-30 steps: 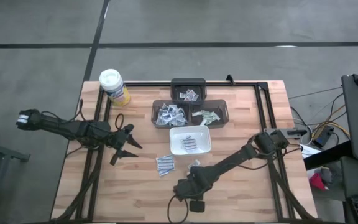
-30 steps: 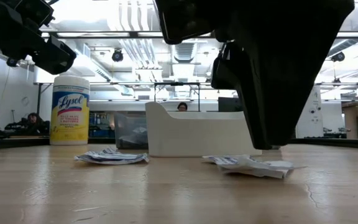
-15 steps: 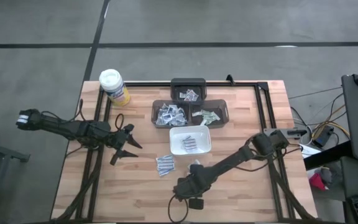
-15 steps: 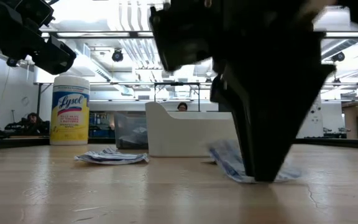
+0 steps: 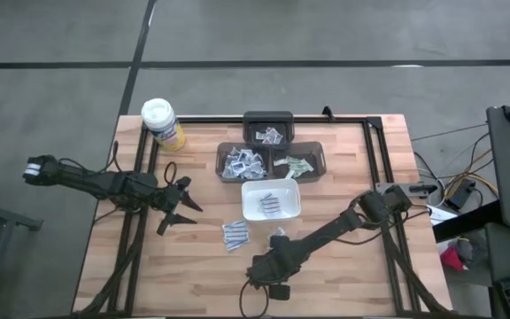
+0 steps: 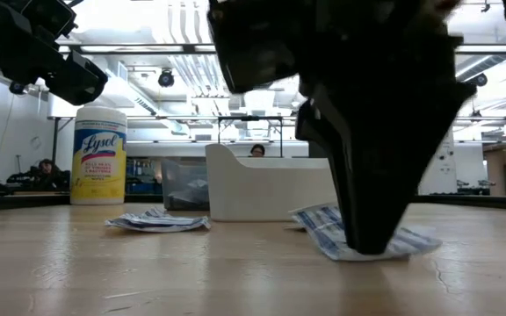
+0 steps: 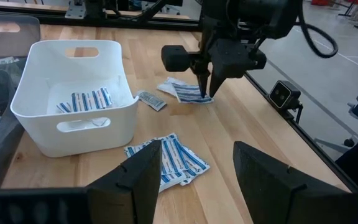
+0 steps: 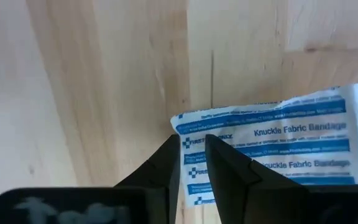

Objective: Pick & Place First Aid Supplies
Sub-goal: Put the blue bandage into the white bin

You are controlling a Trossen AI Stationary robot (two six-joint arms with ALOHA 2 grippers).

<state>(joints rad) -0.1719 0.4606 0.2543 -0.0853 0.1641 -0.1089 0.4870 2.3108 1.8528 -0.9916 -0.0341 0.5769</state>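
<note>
My right gripper (image 5: 277, 245) points down near the table's near edge and is part open at a white packet with blue print (image 8: 278, 140), one of the first aid supplies (image 6: 372, 241). More packets lie flat on the wood to its left (image 5: 235, 234) (image 7: 169, 158). Others lie inside the white tray (image 5: 248, 190). My left gripper (image 5: 177, 206) hovers open over the table's left part, its fingers (image 7: 145, 180) touching nothing. My right gripper has not yet pinched the packet's short end (image 8: 194, 134) between its two fingers, which come from above and point down. That end is down on the table at the fingers (image 6: 319, 224). The packet's other end (image 6: 420, 239) is tipped up off the table.
A yellow canister with a white lid (image 5: 162, 122) stands at the far left corner. Three dark bins (image 5: 268, 128) (image 5: 242, 161) (image 5: 299, 162) holding packets sit beyond the white tray. A small single packet (image 7: 150, 99) lies between the tray and my right gripper. A black rail frame (image 5: 374, 142) borders the table.
My right gripper has sunk a little onto the packet but not yet taken hold of its end. The packet lay flat and crumpled before; now the end by the fingers is down on the wood while the other end is tipped up.
</note>
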